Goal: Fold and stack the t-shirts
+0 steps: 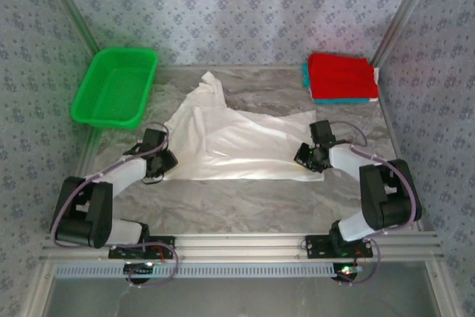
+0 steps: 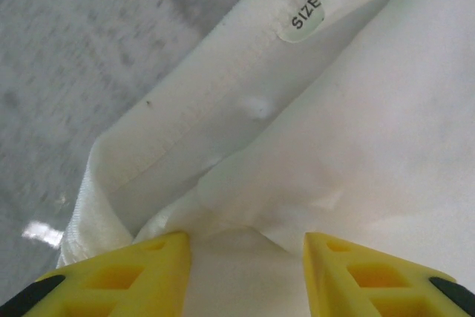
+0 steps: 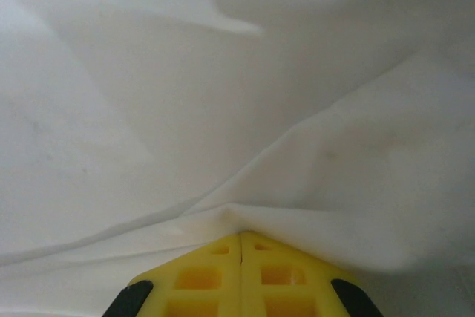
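The white t-shirt [image 1: 237,139] lies spread and wrinkled across the middle of the table, plain white side up. My left gripper [image 1: 165,162] is at its near left corner. In the left wrist view that gripper [image 2: 247,257] is open, its yellow fingers [image 2: 148,276] astride a rolled hem of the shirt [image 2: 223,109] that carries a SIZE sticker [image 2: 306,14]. My right gripper [image 1: 308,155] is at the shirt's near right edge. In the right wrist view it [image 3: 242,237] is shut, with a fold of white cloth [image 3: 297,183] pinched at its tips. A folded red shirt [image 1: 343,76] rests on a teal one [image 1: 338,99] at the back right.
A green plastic basket [image 1: 115,87] stands at the back left. Patterned walls close in the back and both sides. Bare marbled tabletop [image 1: 245,202] runs between the shirt and the arm bases.
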`<control>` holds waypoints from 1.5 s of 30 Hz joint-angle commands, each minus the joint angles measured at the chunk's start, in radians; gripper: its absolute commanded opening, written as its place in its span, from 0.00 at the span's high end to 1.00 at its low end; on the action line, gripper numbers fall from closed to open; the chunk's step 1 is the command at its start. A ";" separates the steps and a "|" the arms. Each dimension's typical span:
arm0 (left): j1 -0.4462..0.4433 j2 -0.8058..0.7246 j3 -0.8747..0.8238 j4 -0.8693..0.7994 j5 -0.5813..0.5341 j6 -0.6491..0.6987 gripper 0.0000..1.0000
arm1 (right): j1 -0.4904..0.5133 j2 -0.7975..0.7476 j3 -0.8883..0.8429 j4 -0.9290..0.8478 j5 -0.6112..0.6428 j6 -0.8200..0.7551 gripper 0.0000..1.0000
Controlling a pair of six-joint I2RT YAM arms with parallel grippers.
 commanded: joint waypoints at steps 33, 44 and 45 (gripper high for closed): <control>0.109 0.267 0.536 -0.024 0.169 0.295 0.42 | 0.400 0.719 1.027 0.019 -0.482 -0.193 0.52; 0.162 0.182 0.301 0.036 0.168 0.294 0.44 | 0.460 0.930 1.220 0.006 -0.450 -0.143 0.64; 0.162 0.182 0.297 0.039 0.169 0.294 0.44 | 0.460 0.931 1.233 0.003 -0.451 -0.140 0.72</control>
